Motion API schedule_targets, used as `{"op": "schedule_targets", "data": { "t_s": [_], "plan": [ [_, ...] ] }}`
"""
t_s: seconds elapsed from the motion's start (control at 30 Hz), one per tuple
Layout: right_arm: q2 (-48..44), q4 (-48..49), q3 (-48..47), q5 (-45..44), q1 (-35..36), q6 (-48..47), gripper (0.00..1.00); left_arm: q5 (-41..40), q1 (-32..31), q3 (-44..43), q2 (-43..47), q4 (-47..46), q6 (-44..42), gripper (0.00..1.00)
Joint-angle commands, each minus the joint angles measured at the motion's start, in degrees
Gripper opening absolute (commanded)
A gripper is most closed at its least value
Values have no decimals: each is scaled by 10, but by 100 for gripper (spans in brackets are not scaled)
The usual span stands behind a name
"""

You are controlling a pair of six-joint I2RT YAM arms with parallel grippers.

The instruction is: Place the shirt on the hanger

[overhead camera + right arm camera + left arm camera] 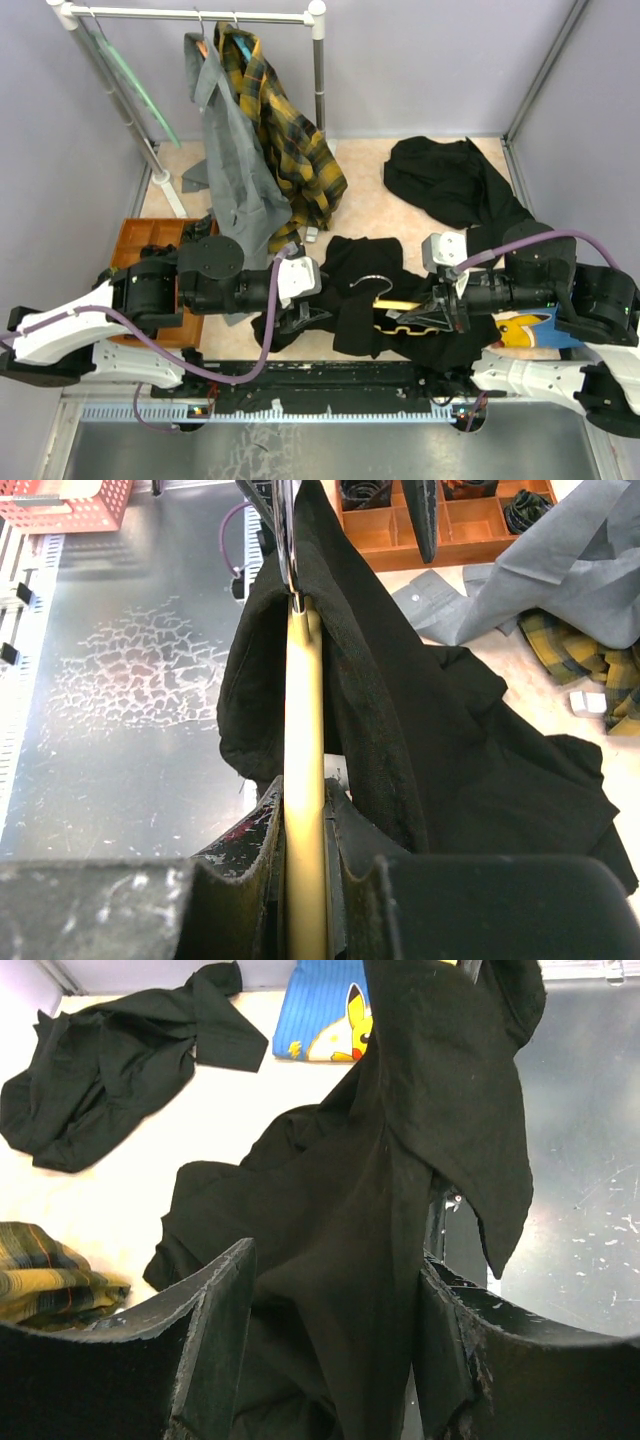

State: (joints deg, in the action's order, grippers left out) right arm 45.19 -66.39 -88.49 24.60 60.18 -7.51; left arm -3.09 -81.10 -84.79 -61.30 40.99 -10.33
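The black shirt (360, 300) hangs draped over the yellow hanger (397, 303) between my two arms; the silver hook (375, 280) pokes up out of it. In the right wrist view, my right gripper (305, 810) is shut on the hanger's yellow bar (303, 730), and the shirt (400, 680) falls mostly to one side of it. My left gripper (335, 1310) stands open at the shirt's left side, a loose fold of the shirt (400, 1160) hanging between its fingers (220, 1330). From above, the left gripper (305, 318) and right gripper (438, 308) face each other.
Another black garment (450, 185) lies at the back right. A plaid shirt (290, 130) and a grey shirt (235, 170) hang on the rack (200, 14), beside a pale green hanger (140, 90). A wooden tray (145, 240) sits left, a blue Pikachu cloth (530, 328) right.
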Motion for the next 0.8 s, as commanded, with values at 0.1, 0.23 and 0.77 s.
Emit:
{"op": "schedule_targets", "data": {
  "t_s": [0.1, 0.23, 0.77],
  "plan": [
    [3, 61, -4, 44, -1, 4, 0, 34, 2, -35, -27, -9, -19, 65],
    [4, 59, 0, 45, -2, 4, 0, 50, 2, -37, -35, -13, -19, 64],
    [-8, 71, 13, 9, -2, -1, 8, 37, 2, -5, -19, -33, -9, 0]
  ]
}}
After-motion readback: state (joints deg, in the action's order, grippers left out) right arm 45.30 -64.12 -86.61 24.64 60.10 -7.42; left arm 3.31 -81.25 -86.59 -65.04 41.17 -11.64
